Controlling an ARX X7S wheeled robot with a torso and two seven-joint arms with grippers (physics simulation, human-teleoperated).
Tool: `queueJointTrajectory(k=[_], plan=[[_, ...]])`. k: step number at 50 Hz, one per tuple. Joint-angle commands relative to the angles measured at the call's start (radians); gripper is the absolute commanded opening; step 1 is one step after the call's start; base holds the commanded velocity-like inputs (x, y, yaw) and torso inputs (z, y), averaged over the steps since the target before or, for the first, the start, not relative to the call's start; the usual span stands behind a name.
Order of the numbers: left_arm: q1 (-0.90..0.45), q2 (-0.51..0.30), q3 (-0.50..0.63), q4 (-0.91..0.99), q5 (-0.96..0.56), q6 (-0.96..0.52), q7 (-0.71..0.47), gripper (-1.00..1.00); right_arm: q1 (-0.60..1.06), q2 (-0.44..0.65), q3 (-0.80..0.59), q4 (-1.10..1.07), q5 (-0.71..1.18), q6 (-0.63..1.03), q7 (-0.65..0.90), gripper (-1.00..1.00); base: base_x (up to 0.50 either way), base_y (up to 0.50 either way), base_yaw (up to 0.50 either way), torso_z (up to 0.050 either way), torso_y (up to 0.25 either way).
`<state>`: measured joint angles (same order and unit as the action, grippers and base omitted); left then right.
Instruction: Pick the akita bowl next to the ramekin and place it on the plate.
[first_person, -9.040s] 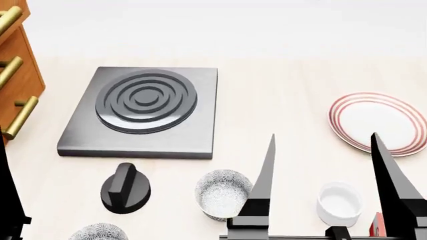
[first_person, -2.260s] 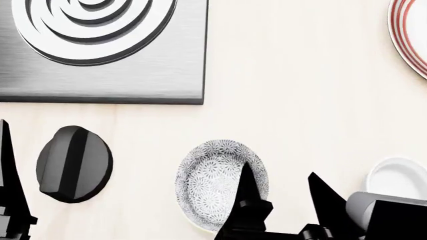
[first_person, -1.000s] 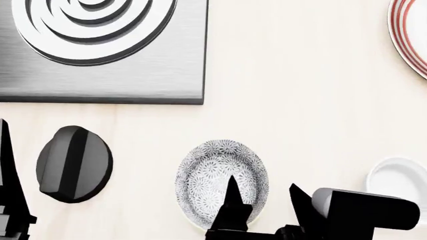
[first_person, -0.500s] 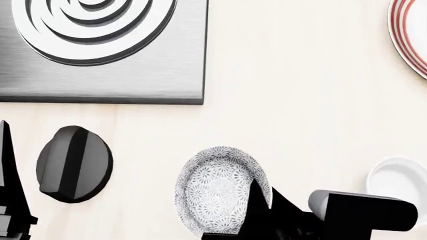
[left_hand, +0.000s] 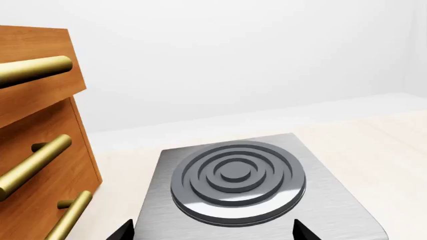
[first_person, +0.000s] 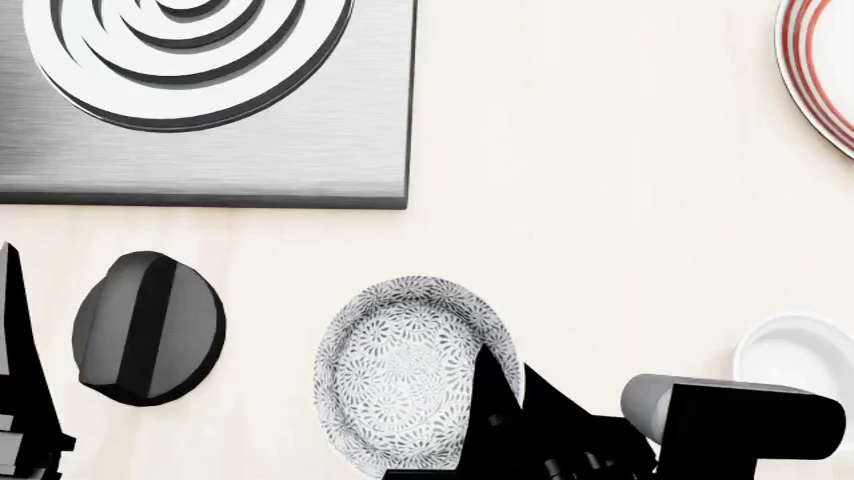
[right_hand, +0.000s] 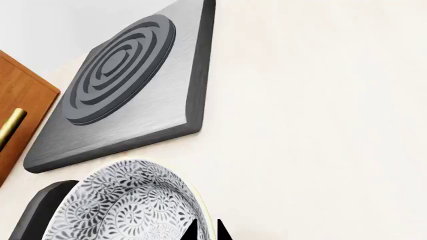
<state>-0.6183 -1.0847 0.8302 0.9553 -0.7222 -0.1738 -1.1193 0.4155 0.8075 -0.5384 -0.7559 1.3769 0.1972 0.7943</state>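
Akita bowl (first_person: 407, 375): tilted, rim pinched by right gripper (first_person: 514, 395). Ramekin (first_person: 801, 355): near, apart. Plate (first_person: 817, 70): far corner. Left gripper (left_hand: 210, 231): fingertips spread, empty.

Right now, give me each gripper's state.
Left gripper: open, holding nothing.
Right gripper: shut on the bowl rim.

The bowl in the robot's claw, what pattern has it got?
The bowl is white with dense dark-grey flowers all over. The right wrist view shows it best.
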Motion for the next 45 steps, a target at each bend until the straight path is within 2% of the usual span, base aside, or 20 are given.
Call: queueJointTrajectory(k=[1, 24, 45], plan=[[0.0, 0.0, 0.001, 0.001, 0.002, -0.001, -0.001, 1.0, 0.036, 0.016, 0.021, -0.053, 0.031, 0.006, 0.023, -1.0, 0.0, 0.0, 0.0, 0.0, 0.0], [-0.011, -0.001, -0.002, 0.006, -0.008, -0.005, -0.002, 1.0, 0.189, 0.028, 0.027, -0.077, 0.14, 0.07, 0.107, -1.0, 0.0, 0.0, 0.0, 0.0, 0.0], [-0.005, 0.006, 0.007, -0.001, 0.002, -0.005, -0.001, 1.0, 0.35, 0.013, 0.024, -0.003, 0.25, 0.127, 0.153, -1.0, 0.0, 0.0, 0.0, 0.0, 0.0]])
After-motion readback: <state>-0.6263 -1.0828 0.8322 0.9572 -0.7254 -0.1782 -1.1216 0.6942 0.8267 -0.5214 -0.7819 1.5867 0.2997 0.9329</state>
